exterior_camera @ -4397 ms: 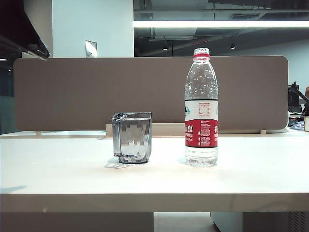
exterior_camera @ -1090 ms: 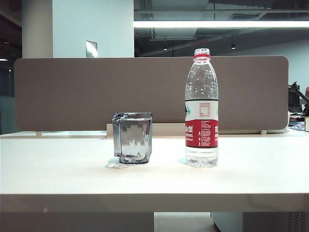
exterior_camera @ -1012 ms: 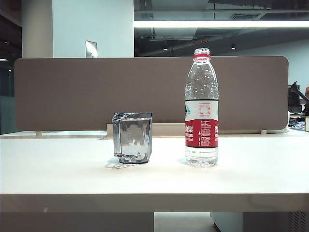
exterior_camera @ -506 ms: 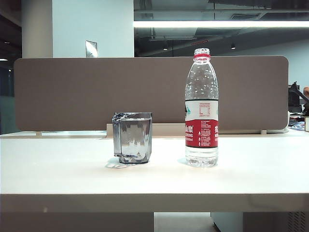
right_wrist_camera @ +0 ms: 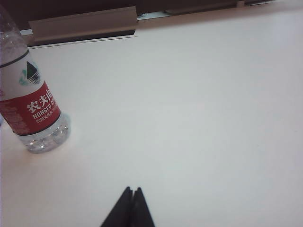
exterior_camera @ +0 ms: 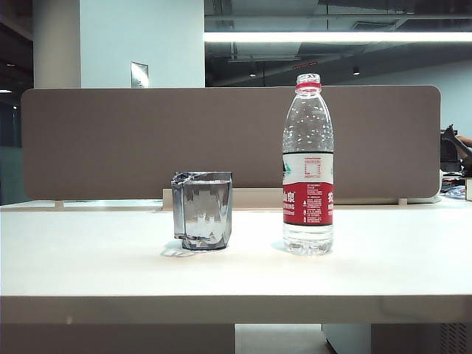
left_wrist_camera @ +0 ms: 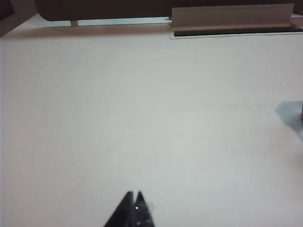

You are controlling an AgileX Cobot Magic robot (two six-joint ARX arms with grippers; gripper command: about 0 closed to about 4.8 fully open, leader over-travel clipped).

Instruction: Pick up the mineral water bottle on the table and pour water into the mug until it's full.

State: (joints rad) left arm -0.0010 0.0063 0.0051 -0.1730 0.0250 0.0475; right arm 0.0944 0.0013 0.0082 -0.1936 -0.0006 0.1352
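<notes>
The mineral water bottle (exterior_camera: 307, 169) stands upright and uncapped on the white table (exterior_camera: 88, 265), right of the middle. The smoky-grey faceted mug (exterior_camera: 202, 210) stands a hand's width to its left. I cannot read the water level in either. Neither arm shows in the exterior view. My right gripper (right_wrist_camera: 132, 189) is shut and empty, low over bare table, with the bottle (right_wrist_camera: 28, 104) off to one side and well apart. My left gripper (left_wrist_camera: 134, 194) is shut and empty over bare table; only a grey shadow (left_wrist_camera: 289, 112) shows at that frame's edge.
A brown partition panel (exterior_camera: 228, 140) closes off the back of the table. A beige rail (left_wrist_camera: 232, 16) (right_wrist_camera: 83, 23) runs along its foot. The table's thick front edge (exterior_camera: 236, 308) faces the exterior camera. Office gear (exterior_camera: 450, 151) sits beyond the far right.
A dark arm part at the upper left of the exterior view several seconds ago is gone. Over the last second the bottle and mug have not moved.
</notes>
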